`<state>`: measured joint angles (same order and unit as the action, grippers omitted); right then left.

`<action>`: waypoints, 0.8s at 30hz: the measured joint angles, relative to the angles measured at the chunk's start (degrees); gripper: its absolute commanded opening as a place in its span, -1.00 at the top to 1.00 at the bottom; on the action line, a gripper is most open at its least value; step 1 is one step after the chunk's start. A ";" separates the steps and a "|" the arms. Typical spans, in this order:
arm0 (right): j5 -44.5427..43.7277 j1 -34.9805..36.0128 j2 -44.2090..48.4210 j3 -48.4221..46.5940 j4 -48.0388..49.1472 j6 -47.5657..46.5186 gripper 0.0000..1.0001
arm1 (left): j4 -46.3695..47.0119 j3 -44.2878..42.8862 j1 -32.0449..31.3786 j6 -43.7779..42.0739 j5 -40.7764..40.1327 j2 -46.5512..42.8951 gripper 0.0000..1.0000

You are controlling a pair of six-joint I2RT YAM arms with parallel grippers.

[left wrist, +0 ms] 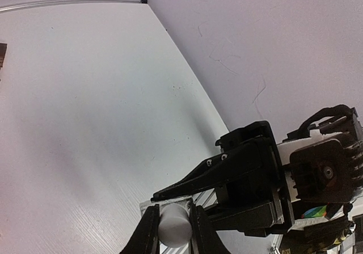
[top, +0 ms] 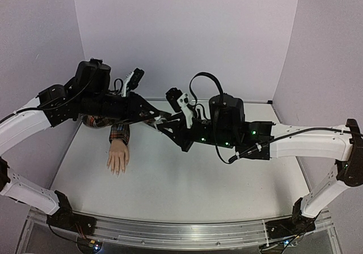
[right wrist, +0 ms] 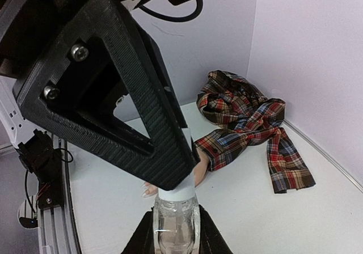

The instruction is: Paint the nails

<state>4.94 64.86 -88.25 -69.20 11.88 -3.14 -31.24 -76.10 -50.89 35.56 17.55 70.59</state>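
Nails are far from the work at this moment. The mannequin hand lies flat on the table at the left side, fingers toward the arm bases, and its plaid sleeve runs back under the left arm. The nails are too small here to say if any polish is on them.

I judge the step in hand to be the opening of the bottle. The two arms meet over the middle of the table. The right gripper is closed around the clear bottle, and the left gripper is closed on the white cap. If the cap is already loose, I cannot tell.

To do it well, the right fingers should press firmly, because smooth glass will likely slip and turn together with the cap. The left wrist should turn about the line of the bottle neck, not beside it. After the thread is free, the cap should rise straight along this line, since a brush probably hangs under it. The bottle should not lean, or polish may run out.
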 measured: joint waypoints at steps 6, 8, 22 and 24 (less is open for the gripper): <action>0.03 0.00 0.00 -0.60 0.07 -0.06 1.00 | -2.59 -2.97 -0.04 -1.18 -1.57 0.07 1.00; 0.03 -0.05 -0.02 -0.72 -0.03 -0.09 1.00 | -2.96 -3.56 0.00 -1.24 -2.25 0.07 1.00; 0.12 -0.07 -0.17 -1.32 -0.63 -0.09 1.00 | -3.24 -3.71 0.00 -1.26 -3.35 -0.02 1.00; 0.13 -0.07 -0.17 -1.32 -0.76 -0.09 1.00 | -3.24 -3.71 0.00 -1.26 -3.72 -0.16 1.00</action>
<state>5.06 64.79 -88.42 -70.52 11.12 -3.22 -34.48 -79.81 -50.89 34.30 13.83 70.43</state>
